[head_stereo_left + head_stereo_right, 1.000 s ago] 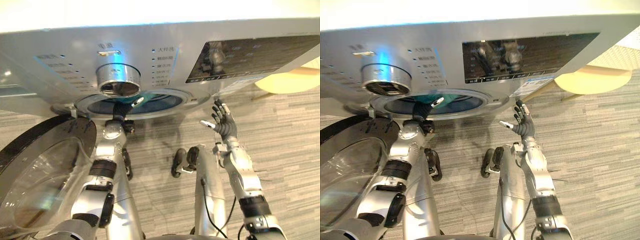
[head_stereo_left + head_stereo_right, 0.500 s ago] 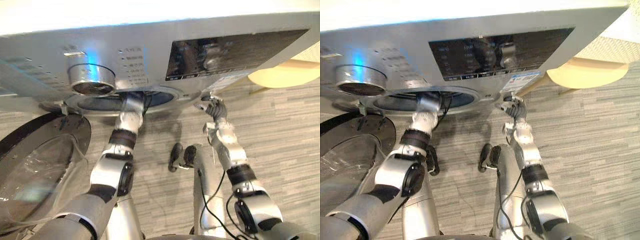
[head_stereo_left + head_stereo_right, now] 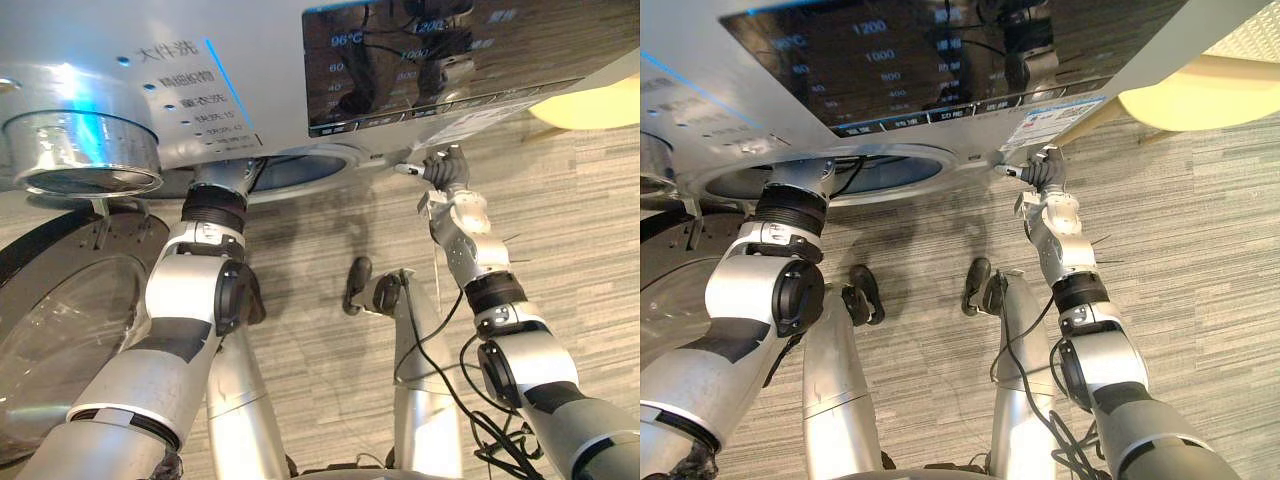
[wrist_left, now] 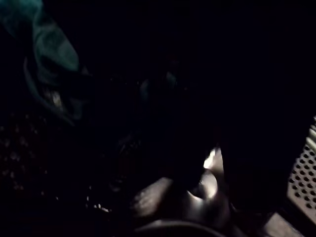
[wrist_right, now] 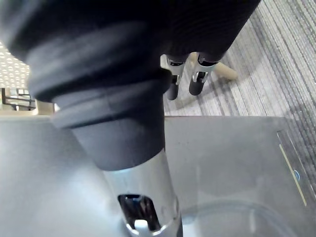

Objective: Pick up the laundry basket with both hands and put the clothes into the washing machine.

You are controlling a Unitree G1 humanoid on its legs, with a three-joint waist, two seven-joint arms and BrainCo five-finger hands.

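Note:
The silver washing machine [image 3: 270, 60] stands right under me, its round drum opening [image 3: 310, 168] uncovered. My left arm [image 3: 215, 215] reaches into that opening, and the left hand is hidden inside. In the dark left wrist view a teal cloth [image 4: 47, 54] lies in the drum beside the perforated drum wall [image 4: 303, 170]. My right hand [image 3: 1045, 172] is up against the machine's front just right of the opening. Its thumb sticks out sideways, and its fingers [image 5: 197, 79] hang relaxed and hold nothing.
The machine's round glass door [image 3: 60, 330] hangs open at the left. A chrome dial [image 3: 80, 150] and a dark display panel [image 3: 450, 60] sit on the sloping front. A pale yellow round thing [image 3: 1200, 100] with a meshed side stands on the striped grey floor [image 3: 580, 230] at the right.
The camera has moved closer over the machine. My left arm has gone deeper into the drum. My right hand has come down from a spread pose to the machine's front beside the opening.

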